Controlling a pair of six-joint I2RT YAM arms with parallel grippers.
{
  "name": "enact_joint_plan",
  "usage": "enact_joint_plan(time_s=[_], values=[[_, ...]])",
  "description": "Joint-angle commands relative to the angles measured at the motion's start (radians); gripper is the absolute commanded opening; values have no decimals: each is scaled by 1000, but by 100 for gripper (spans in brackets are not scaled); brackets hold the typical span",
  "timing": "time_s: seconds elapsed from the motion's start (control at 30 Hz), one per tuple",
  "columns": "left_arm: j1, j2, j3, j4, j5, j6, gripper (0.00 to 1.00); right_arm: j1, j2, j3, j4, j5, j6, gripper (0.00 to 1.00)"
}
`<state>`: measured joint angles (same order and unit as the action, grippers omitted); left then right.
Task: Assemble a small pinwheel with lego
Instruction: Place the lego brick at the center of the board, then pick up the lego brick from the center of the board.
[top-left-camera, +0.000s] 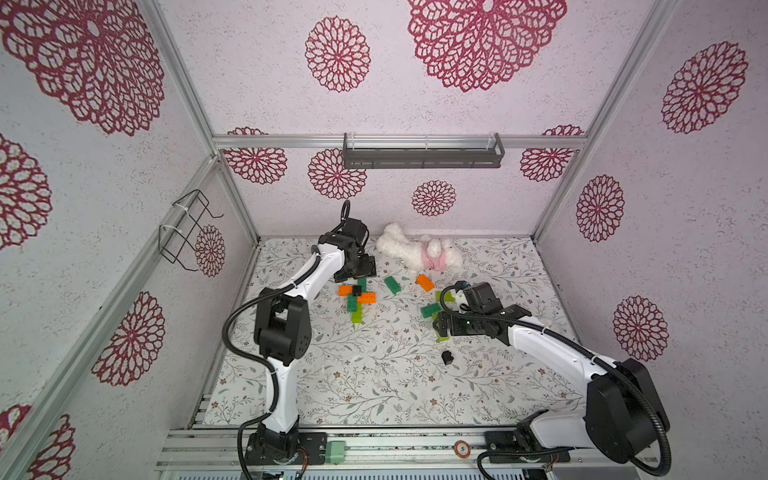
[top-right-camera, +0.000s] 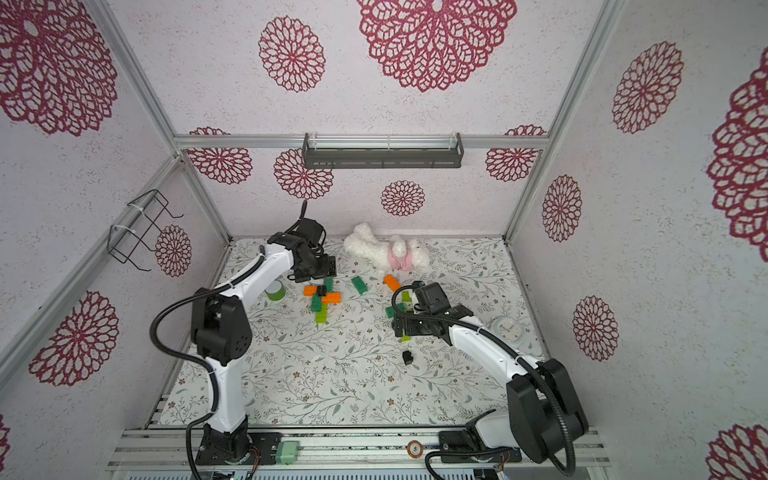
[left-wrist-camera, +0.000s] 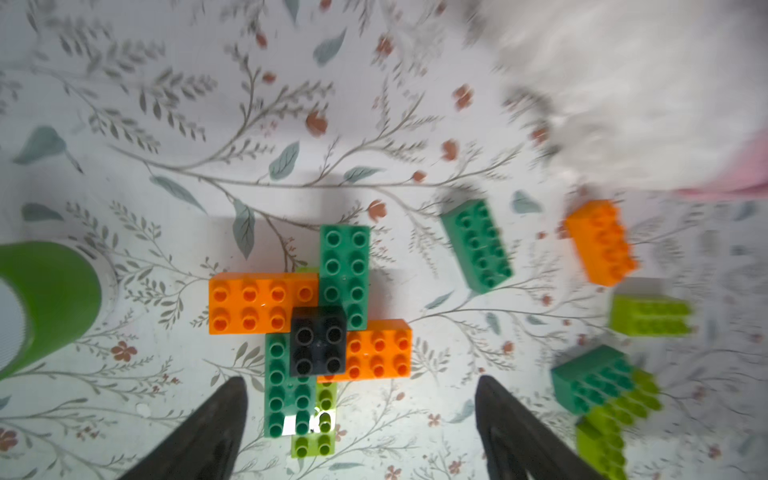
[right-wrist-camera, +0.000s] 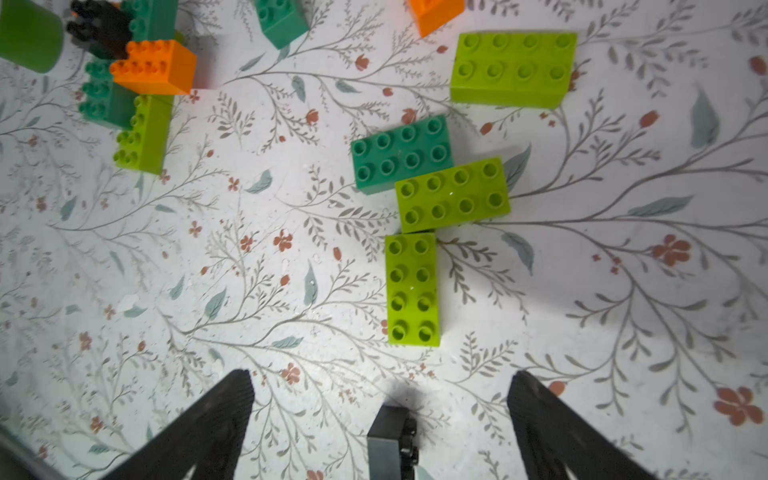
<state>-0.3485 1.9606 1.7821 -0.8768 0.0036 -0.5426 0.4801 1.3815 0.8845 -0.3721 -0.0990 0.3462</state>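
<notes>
Orange, green and lime plastic brick pinwheel (top-left-camera: 352, 302), black square cap (left-wrist-camera: 318, 340) seated, at eleven o'clock on mat (top-left-camera: 374, 386); left gripper (left-wrist-camera: 361, 380) and right gripper (right-wrist-camera: 381, 374) jaws spread, empty; release judged in hand, next lift clear.

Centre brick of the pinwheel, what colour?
The centre brick is black; left wrist view shows it best.

Orange brick (left-wrist-camera: 249, 303), black brick (left-wrist-camera: 318, 340), lime brick (right-wrist-camera: 513, 68), floral tabletop (left-wrist-camera: 166, 124) (leafy sprigs)

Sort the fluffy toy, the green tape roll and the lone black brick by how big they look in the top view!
Largest: fluffy toy.
Middle: green tape roll.
Smallest: lone black brick.
</notes>
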Motion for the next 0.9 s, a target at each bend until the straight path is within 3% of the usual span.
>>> enact_joint_plan(time_s=[0.0, 0.13, 0.3, 0.53, 0.87], values=[[4, -332, -203, 294, 54, -71, 98, -6, 47, 37, -9, 97, -37, 95], [6, -627, -488, 518, 58, -91, 97, -2, 127, 56, 4, 84, -51, 86], [11, -811, -612, 452, 114, -58, 97, 7, 224, 74, 19, 87, -56, 78], [11, -912, -714, 357, 134, -18, 97, 30, 293, 85, 63, 105, -36, 66], [12, -967, -729, 267, 131, 53, 97, 110, 381, 158, 33, 202, 38, 31]])
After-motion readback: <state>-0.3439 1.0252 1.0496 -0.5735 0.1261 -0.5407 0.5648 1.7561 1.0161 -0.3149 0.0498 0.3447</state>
